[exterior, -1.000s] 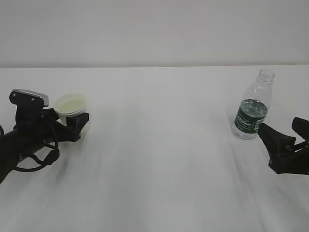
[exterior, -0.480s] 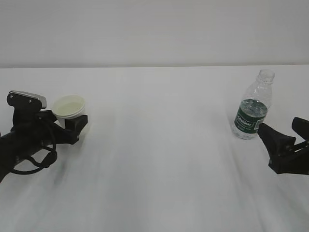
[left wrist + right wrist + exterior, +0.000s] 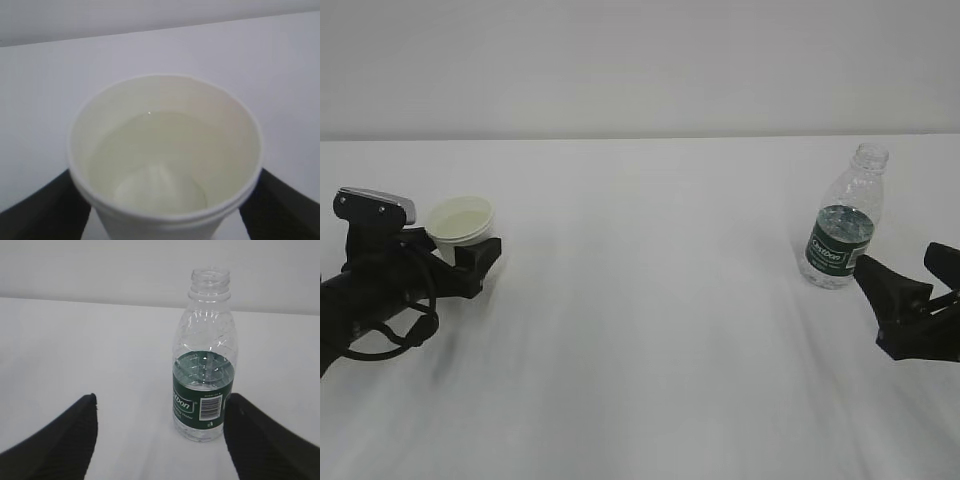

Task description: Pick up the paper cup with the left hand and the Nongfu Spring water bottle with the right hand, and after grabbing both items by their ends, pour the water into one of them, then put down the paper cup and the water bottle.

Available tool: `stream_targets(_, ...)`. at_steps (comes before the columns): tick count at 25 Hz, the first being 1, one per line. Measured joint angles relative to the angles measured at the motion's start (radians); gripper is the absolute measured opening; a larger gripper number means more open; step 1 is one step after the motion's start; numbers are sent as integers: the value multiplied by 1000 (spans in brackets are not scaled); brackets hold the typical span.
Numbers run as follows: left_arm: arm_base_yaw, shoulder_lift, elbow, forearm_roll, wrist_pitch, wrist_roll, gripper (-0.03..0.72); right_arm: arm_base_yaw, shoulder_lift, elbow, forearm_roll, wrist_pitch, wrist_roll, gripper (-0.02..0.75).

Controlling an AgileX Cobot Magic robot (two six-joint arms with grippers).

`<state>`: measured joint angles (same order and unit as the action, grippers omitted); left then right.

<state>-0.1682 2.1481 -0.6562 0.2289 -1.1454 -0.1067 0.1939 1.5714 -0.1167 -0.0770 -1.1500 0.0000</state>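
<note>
bottle label (image 3: 202,390) | white text partly legible: "…bon" | barcode

left arm: matte black jointed arm (image 3: 360,300), chunky links
plate: grey-silver rectangular plate (image 3: 378,203) on top, two small dark screws showing
cables: thin black cables (image 3: 392,335) looping below the wrist
left gripper (image 3: 460,258): black, broad wedge fingers
right gripper (image 3: 918,285): black, tapered angular fingers, no markings readable

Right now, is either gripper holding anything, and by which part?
Neither. The left gripper brackets the paper cup with open jaws; the right gripper stands open in front of the bottle.
</note>
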Motion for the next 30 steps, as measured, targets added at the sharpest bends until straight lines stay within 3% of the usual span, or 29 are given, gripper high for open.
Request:
stream_targets(5,0,0,0,15,0,1,685,0,0,0,0,0,0,588)
stream_targets(16,0,-4,2,17,0,1,690,0,0,0,0,0,0,588)
stream_targets(30,0,-108,108,6,69,2,690,0,0,0,0,0,0,588)
